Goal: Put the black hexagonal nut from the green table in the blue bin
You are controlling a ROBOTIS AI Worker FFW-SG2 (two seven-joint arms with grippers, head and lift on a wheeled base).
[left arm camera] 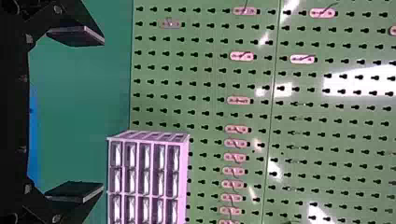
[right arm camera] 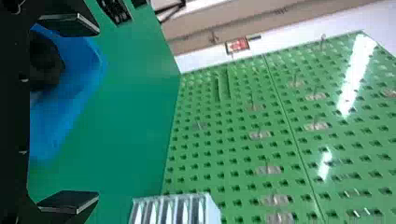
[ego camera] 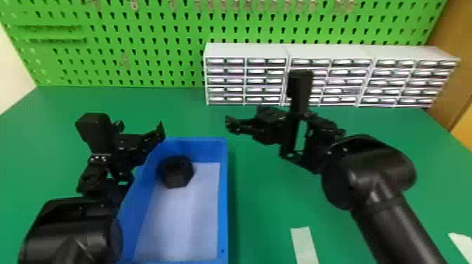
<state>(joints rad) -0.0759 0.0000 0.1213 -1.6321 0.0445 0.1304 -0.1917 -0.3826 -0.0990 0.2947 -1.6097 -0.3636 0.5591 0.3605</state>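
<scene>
The black hexagonal nut (ego camera: 176, 171) rests inside the blue bin (ego camera: 223, 196), toward its far left corner. In the right wrist view the nut (right arm camera: 45, 63) shows in the bin (right arm camera: 77, 109), partly behind the gripper's body. My left gripper (ego camera: 159, 135) is at the bin's left far edge, and in the left wrist view the left gripper (left arm camera: 100, 114) is open, its fingers wide apart. Over the table right of the bin is my right gripper (ego camera: 228, 124); the right wrist view shows the right gripper (right arm camera: 98, 114) open, holding nothing.
White drawer cabinets (ego camera: 246, 51) stand along the back right of the green table (ego camera: 270, 210), before a green pegboard (ego camera: 140, 42). A pale strip (ego camera: 304, 242) lies on the table near the front, right of the bin, with another pale piece (ego camera: 461, 244) at the right edge.
</scene>
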